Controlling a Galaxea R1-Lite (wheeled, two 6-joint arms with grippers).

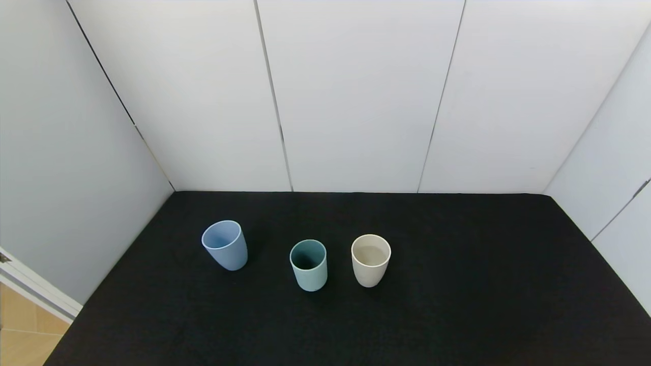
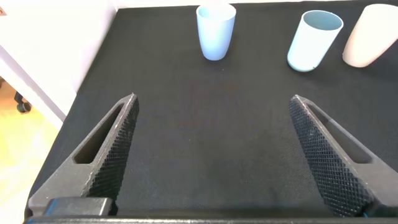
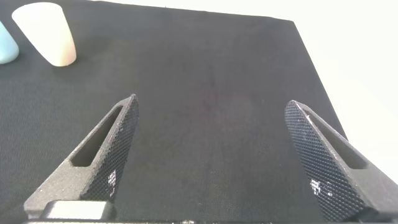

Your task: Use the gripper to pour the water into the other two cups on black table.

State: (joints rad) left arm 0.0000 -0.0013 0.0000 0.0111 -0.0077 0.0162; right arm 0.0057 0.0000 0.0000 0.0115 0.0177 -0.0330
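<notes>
Three cups stand in a row on the black table (image 1: 457, 305). The periwinkle-blue cup (image 1: 225, 244) is on the left, the teal-green cup (image 1: 308, 264) in the middle, the cream-white cup (image 1: 371, 260) on the right. The head view shows neither arm. My left gripper (image 2: 212, 102) is open and empty above bare table; beyond it stand the blue cup (image 2: 216, 31), the teal cup (image 2: 314, 40) and the cream cup (image 2: 371, 34). My right gripper (image 3: 211, 106) is open and empty, with the cream cup (image 3: 47, 32) and the teal cup's edge (image 3: 6, 46) farther off.
White panel walls close the table at the back and both sides. The table's left edge (image 2: 93, 62) borders a white ledge and wood floor. The table's right edge (image 3: 317, 68) meets the white wall.
</notes>
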